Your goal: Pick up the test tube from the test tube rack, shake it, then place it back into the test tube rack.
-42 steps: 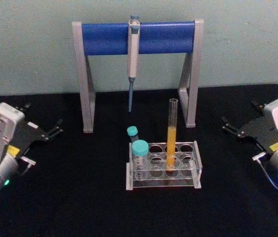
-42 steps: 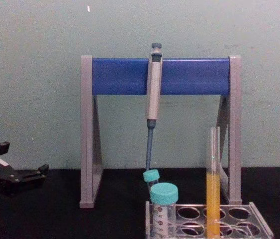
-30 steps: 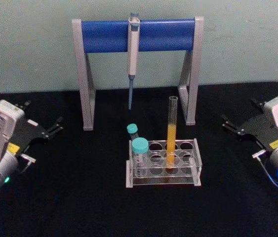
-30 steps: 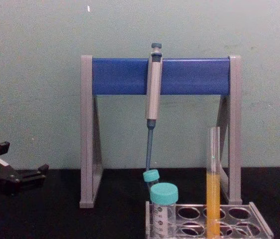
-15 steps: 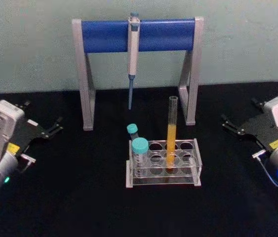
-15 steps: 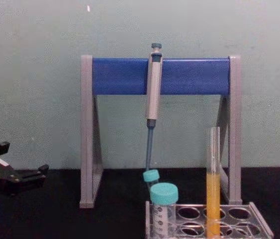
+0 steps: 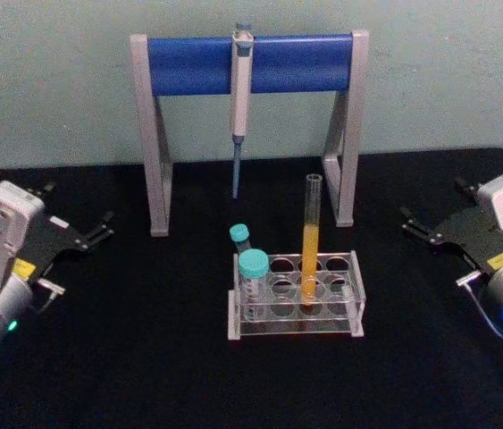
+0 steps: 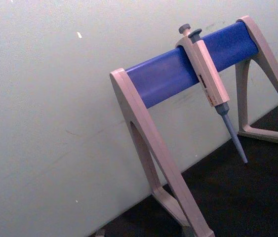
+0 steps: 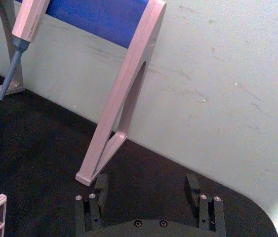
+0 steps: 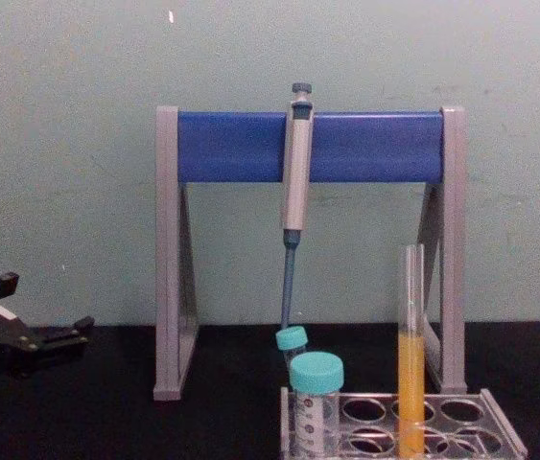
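Left gripper (image 7: 77, 207): fingers spread, parked left.
Right gripper (image 7: 431, 204): fingers spread, parked right.
Black table (image 7: 144, 357) centre: orange-filled glass test tube (image 7: 310, 246) seated upright in clear plastic rack (image 7: 340, 320).

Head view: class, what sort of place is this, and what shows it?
Likely a laboratory bench: a pipette hangs on a stand, and a test tube of orange liquid stands in a test tube rack.

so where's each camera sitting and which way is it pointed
Head: high, looking down at the test tube rack and test tube; left gripper and right gripper, both open, at the sides.
Chest: lower, level across the table at the stand; left gripper at left edge.
Left wrist: angled up at the stand and pipette.
Right wrist: past its own open fingers toward a stand leg.
Shared: all four see the stand.
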You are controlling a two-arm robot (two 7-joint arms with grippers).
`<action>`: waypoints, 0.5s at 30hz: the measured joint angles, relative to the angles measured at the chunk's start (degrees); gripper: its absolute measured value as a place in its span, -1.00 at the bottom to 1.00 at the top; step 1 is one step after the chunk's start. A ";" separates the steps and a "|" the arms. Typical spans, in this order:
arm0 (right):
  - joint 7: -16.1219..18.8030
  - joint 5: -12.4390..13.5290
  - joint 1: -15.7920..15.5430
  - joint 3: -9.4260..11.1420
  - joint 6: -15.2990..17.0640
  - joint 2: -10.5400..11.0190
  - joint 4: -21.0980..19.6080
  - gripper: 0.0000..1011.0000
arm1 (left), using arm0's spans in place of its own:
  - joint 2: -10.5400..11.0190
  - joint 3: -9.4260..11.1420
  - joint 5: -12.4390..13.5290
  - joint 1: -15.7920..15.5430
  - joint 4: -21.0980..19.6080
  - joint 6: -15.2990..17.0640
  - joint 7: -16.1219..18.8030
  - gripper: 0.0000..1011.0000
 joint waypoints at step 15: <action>0.00 0.00 0.00 0.00 0.00 0.00 0.00 0.98 | 0.00 0.00 0.00 0.00 0.00 0.00 0.00 0.98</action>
